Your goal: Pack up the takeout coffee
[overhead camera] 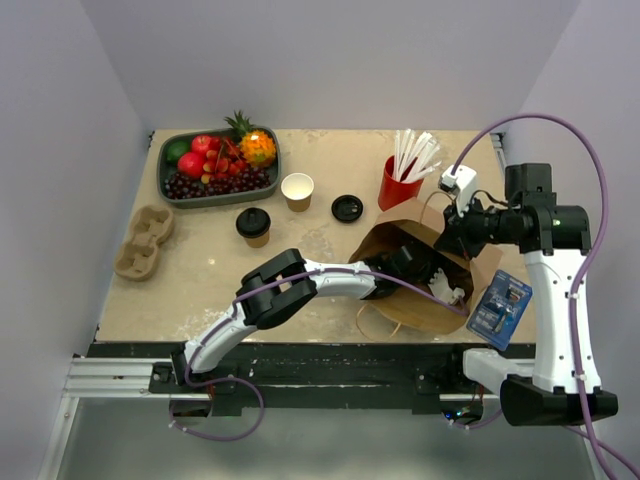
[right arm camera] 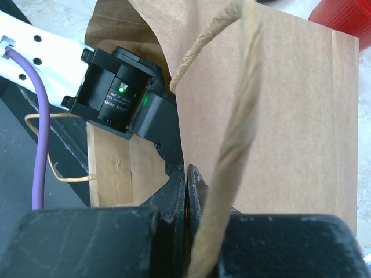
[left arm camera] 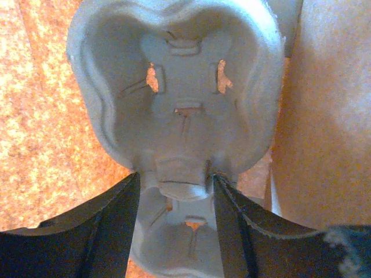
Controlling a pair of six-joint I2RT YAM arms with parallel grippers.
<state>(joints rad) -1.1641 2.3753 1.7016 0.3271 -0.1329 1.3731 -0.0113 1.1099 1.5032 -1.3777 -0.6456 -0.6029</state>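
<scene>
left gripper (left arm camera: 175, 180): jaws parted, straddling cup carrier (left arm camera: 179, 87) inside paper bag (left arm camera: 40, 145), contact unclear
right gripper (right arm camera: 186, 194): pressed together, pinching bag handle (right arm camera: 235, 110)

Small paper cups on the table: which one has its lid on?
The lidded paper cup, the left one of the two, capped in black. The open paper cup shows its cream inside; a loose black lid lies to its right.

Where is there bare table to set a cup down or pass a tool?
Largest bare patch: the front-left tabletop, between the cup carrier, the lidded cup and the left arm. A smaller one at the back, between the fruit tray and the red cup, behind the open cup. Crowded: around the paper bag, where both arms meet.
</scene>
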